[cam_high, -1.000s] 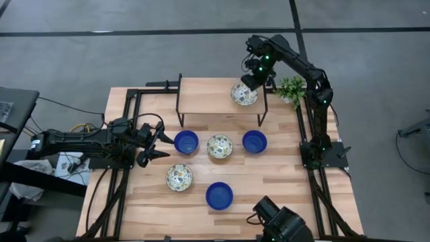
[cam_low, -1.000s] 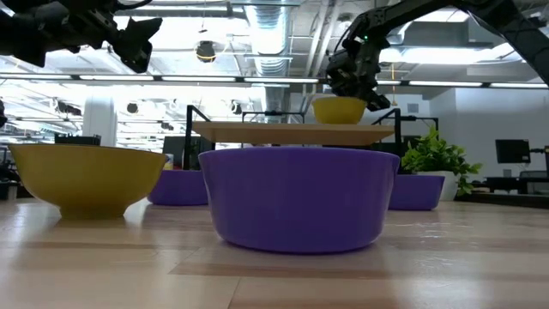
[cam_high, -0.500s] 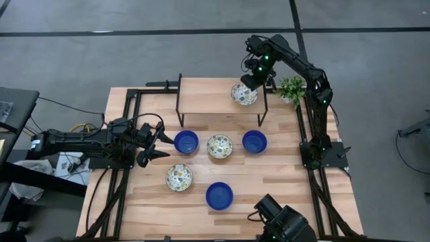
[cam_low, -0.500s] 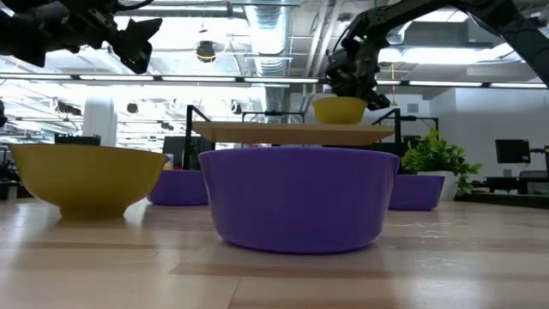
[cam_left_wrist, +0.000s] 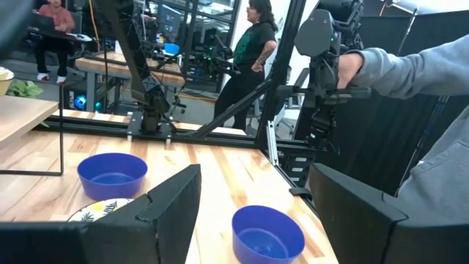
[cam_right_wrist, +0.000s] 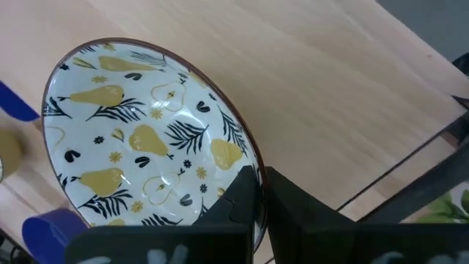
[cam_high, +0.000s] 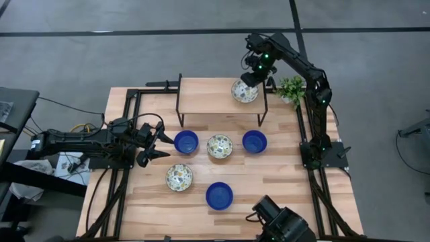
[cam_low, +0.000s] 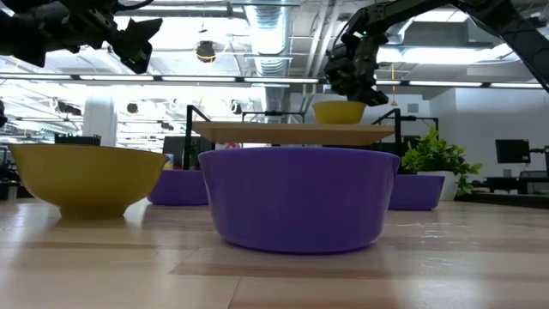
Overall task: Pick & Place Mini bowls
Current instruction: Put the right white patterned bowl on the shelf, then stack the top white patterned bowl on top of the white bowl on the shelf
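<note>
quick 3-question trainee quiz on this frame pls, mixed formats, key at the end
1. True or false: the right gripper is shut on the rim of the white patterned mini bowl on the raised wooden shelf.
2. How many glossy cobalt blue mini bowls sit on the light wooden table? A) two B) three C) four
3. Fill in: the left gripper hangs with its fingers ____ beside the leftmost blue bowl, holding nothing.

Key:
1. True: the fingers pinch the rim.
2. B: the leftmost one, one at the right of the middle row, and one nearest the front edge.
3. open
</note>
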